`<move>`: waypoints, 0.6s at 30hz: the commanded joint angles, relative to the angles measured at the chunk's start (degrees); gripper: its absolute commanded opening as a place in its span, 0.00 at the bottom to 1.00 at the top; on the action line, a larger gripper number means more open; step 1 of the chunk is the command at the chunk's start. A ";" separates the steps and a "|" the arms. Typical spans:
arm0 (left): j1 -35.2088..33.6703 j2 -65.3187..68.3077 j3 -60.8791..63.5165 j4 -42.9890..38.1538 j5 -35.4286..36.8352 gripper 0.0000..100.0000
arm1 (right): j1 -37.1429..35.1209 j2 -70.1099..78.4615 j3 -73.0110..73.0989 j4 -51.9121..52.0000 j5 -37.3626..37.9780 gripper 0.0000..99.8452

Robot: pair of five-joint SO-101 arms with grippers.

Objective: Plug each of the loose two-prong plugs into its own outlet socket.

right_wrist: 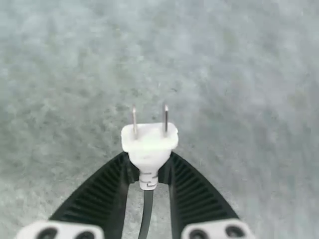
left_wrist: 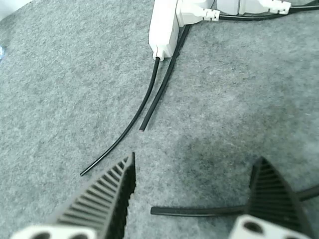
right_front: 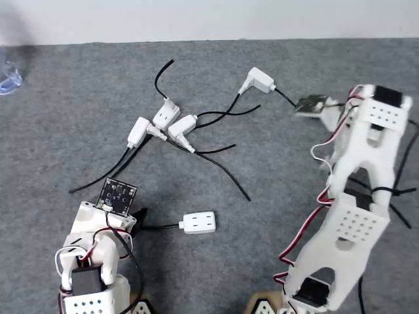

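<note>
Two arms are set at the near edge of a grey mat [right_front: 262, 176], one at the left and one at the right.

At the near left, the left gripper [left_wrist: 195, 160] is held low over the mat with its jaws spread wide and nothing gripped. One black cord [left_wrist: 199, 211] is seen lying on the mat across the gap between its fingers. Just to the right of this gripper, one white outlet block [right_front: 198, 222] lies flat on the mat, and its cord is run leftward toward the gripper.

Farther off, near the middle of the mat, three white cord ends [right_front: 165, 112] are grouped closely together. The leftmost piece [right_front: 137, 131] is a long white block, and a smaller white plug body is seen touching its side. Whether the other two are plugs or sockets cannot be told. Several loose black leads [right_front: 216, 167] are fanned out from this group toward the near left and the right.

At the far right, beyond the group, one two-prong plug [right_front: 258, 80] is held by the right gripper [right_wrist: 149, 159]. The jaws are closed narrowly on the plug's neck, and its two metal prongs are pointed away from the gripper. The plug is kept well apart from the outlet block.

In all, at least six white cord ends are counted.
</note>
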 commanded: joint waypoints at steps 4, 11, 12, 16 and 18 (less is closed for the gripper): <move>0.00 -1.05 -0.48 -0.35 0.44 0.34 | -9.19 -6.73 5.45 2.07 3.43 0.01; 0.00 -1.05 -0.48 -0.44 0.44 0.34 | -19.38 -12.79 5.80 2.15 -9.05 0.01; 0.00 -1.05 -0.48 -0.44 0.44 0.34 | -20.44 -13.49 6.15 2.15 -10.29 0.01; 0.00 -1.05 -0.48 -0.44 0.44 0.34 | -24.48 -17.54 13.63 1.45 -10.90 0.01; 0.00 -1.05 -0.48 -0.44 0.44 0.34 | -25.27 -20.53 19.96 -1.89 -10.90 0.01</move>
